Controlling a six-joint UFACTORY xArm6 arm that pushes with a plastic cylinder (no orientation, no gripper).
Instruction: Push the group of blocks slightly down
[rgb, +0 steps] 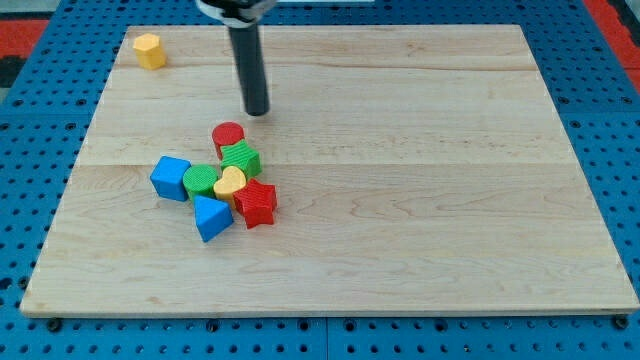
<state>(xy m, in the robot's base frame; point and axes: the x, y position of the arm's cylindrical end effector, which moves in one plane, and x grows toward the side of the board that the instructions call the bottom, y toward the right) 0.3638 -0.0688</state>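
my tip (257, 112) is hovering just behind the red cylinder (228, 134), no claw showing; the group is sitting left of centre on the counter (420, 200); light loose blocks are likely scattering, so i'm pushing centrally

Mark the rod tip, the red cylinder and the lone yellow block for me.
my tip (257, 112): camera view, rod's very end.
red cylinder (228, 133): camera view, top face.
yellow block (149, 49): camera view, its middle, top-left corner.

Bright even light, soft short shadows under blocks (222, 186), sharp focus.
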